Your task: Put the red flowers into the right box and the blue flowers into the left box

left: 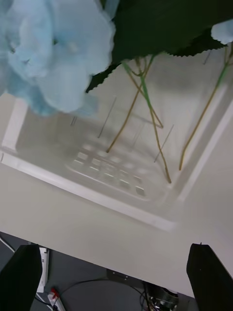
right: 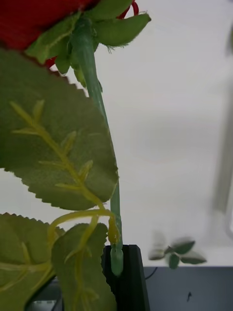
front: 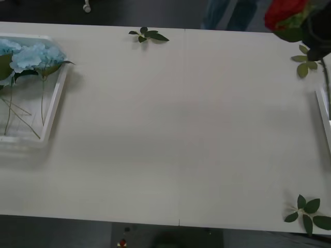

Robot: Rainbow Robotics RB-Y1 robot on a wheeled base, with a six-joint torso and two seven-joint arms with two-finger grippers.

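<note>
**A:** Front view first. Left box [front: 56,101] at left edge of frame, blue flowers [front: 28,56] lying inside, heads toward the upper left, thin stems running down over the ribbed floor. Right box [front: 325,111] just a pale rim strip at right edge.

**B:** Red flower [front: 283,13]?

**A:** Upper right corner, held above the table [front: 176,129], head up, stem [front: 326,82] hanging toward the rim strip. Not in the box yet.

**B:** Right gripper [right: 120,272] status?

**A:** Right wrist view: black fingers clamped on the upper part of the rose stem [right: 99,112], stem rising to the red head at top left of that frame, big serrated leaves [right: 53,141] in the foreground. Closed on it, by the look.

**B:** Left gripper [left: 116,277]?

**A:** Left wrist view: fingers spread to the two bottom corners, nothing between them. Hovering over the left box [left: 97,199], blue heads [left: 58,53] and bare stems inside.

**B:** Progress?

**A:** Blue half apparently done: no blue flowers loose on the table. Exact count in the tray hard to tell. Red half close to finished: one rose in hand, none on the tabletop. Contents of the right box hidden beyond the frame edge. Loose leaf sprigs only: one top centre [front: 148,35], one lower right [front: 309,213], one upper right [front: 305,63].

**B:** Left to do?

**A:** Likely lower and release this rose into the right box.
</note>
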